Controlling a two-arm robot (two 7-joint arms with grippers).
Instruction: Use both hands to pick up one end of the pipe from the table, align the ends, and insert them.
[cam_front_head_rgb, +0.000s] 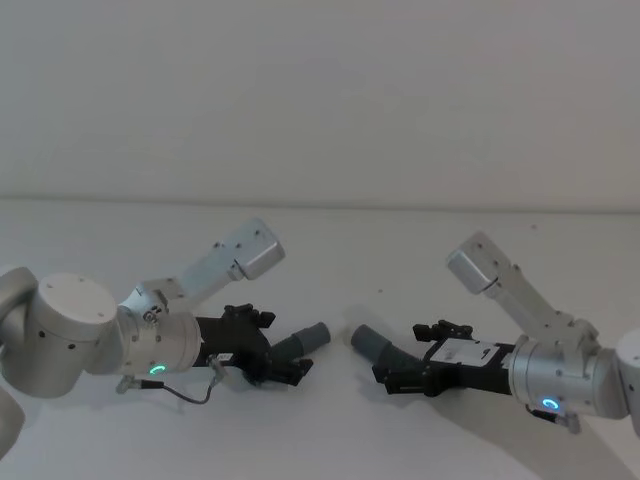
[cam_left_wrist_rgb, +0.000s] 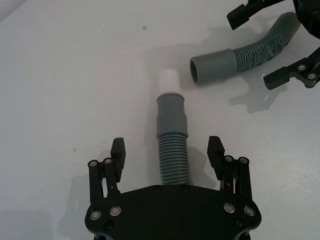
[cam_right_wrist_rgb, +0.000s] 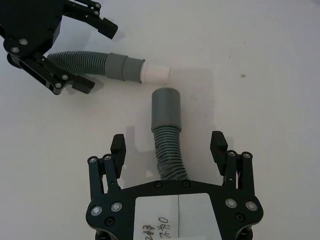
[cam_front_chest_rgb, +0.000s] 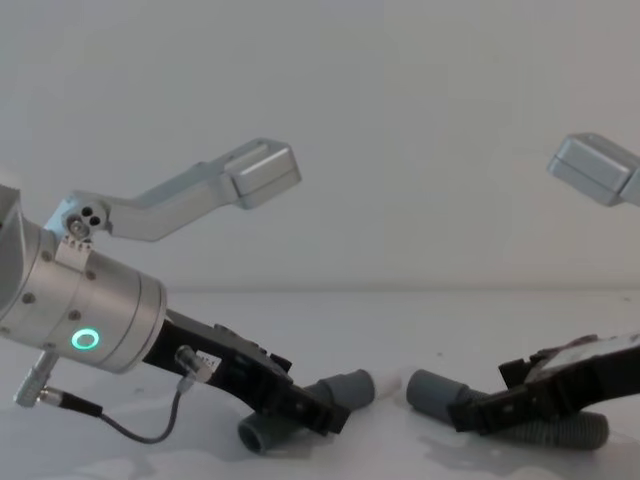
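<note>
Two grey ribbed pipe pieces lie on the white table (cam_front_head_rgb: 330, 250), their ends close together but apart. The left pipe (cam_left_wrist_rgb: 173, 150) has a smooth cuff (cam_left_wrist_rgb: 171, 115) with a white plug tip (cam_left_wrist_rgb: 168, 80). My left gripper (cam_left_wrist_rgb: 167, 147) is open and straddles its ribbed part, its fingers clear of it. The right pipe (cam_right_wrist_rgb: 169, 150) ends in a plain cuff with a round mouth (cam_right_wrist_rgb: 166, 107). My right gripper (cam_right_wrist_rgb: 168, 141) straddles that piece, also open. In the head view the left gripper (cam_front_head_rgb: 280, 348) and right gripper (cam_front_head_rgb: 405, 358) face each other, cuffs (cam_front_head_rgb: 308, 340) (cam_front_head_rgb: 370, 342) between them.
The matte white table runs wide on all sides, with a pale wall behind. Both forearms (cam_front_head_rgb: 220, 260) (cam_front_head_rgb: 510, 275) angle up over the table. A thin black cable (cam_front_chest_rgb: 140, 425) hangs beside the left wrist. In the chest view the left pipe's far end (cam_front_chest_rgb: 255, 432) rests near the front.
</note>
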